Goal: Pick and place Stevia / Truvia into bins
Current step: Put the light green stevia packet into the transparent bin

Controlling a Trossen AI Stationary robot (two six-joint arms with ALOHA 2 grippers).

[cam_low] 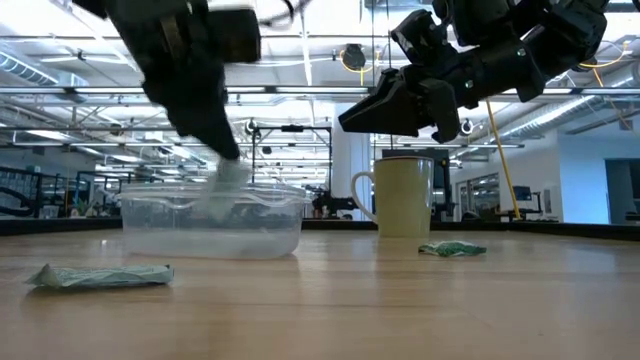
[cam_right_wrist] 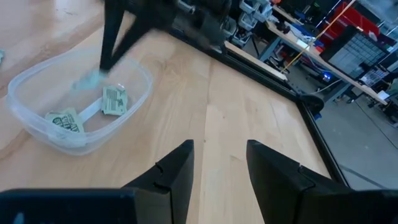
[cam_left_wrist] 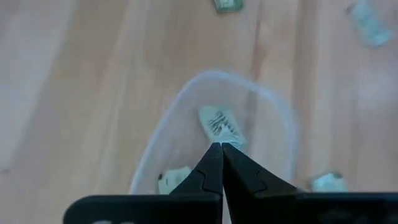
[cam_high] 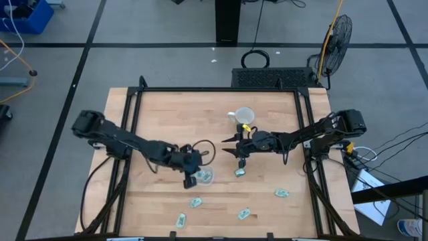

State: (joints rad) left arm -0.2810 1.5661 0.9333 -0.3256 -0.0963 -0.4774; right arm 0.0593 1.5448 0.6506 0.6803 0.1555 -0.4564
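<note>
The clear plastic bin stands on the table's near middle and also shows in the low view. Two pale green and white Stevia packets lie flat on its floor. My left gripper reaches down into the bin, shut on another packet. My right gripper hangs open above the table, right of the bin and nearer than the white mug. One loose packet lies just below it. Several more packets lie flat toward the near edge. My left gripper pinches a Stevia packet by its near end between the two fingertips. The fingers come slanting down from above into the bin. The packet reaches out past the fingertips, inside the bin's walls; whether it touches the floor I cannot tell.
The mug stands upright behind the bin, toward the far right. Loose packets lie at the near edge and near right. Bare wood stretches over the table's far left. Black frame rails run along both sides.
</note>
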